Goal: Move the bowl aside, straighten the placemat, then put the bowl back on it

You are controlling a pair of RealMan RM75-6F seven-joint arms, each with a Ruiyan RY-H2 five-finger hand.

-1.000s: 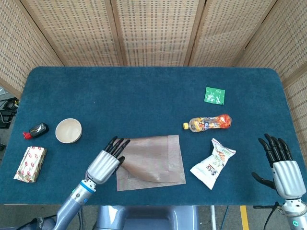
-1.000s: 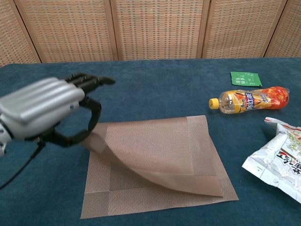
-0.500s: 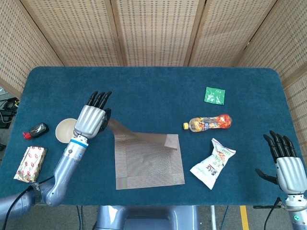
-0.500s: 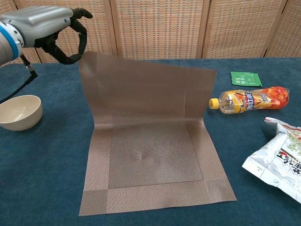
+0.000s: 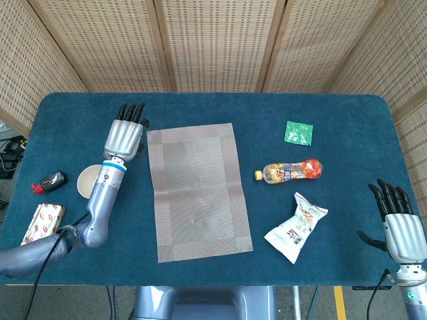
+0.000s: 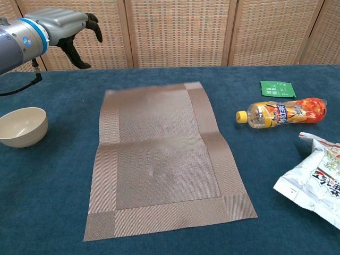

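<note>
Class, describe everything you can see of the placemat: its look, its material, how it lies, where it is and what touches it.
The placemat is a brown-beige rectangle of what looks like woven mesh, with a wide border band around a slightly different centre panel. It lies unfolded, nearly flat on the blue table, long side running away from the robot, slightly askew, with faint creases. Nothing rests on it; the left robot hand is just beyond its far left corner, apparently not holding it.

Head view high, looking down; chest view low, near; both share placemat [image 5: 195, 190].
</note>
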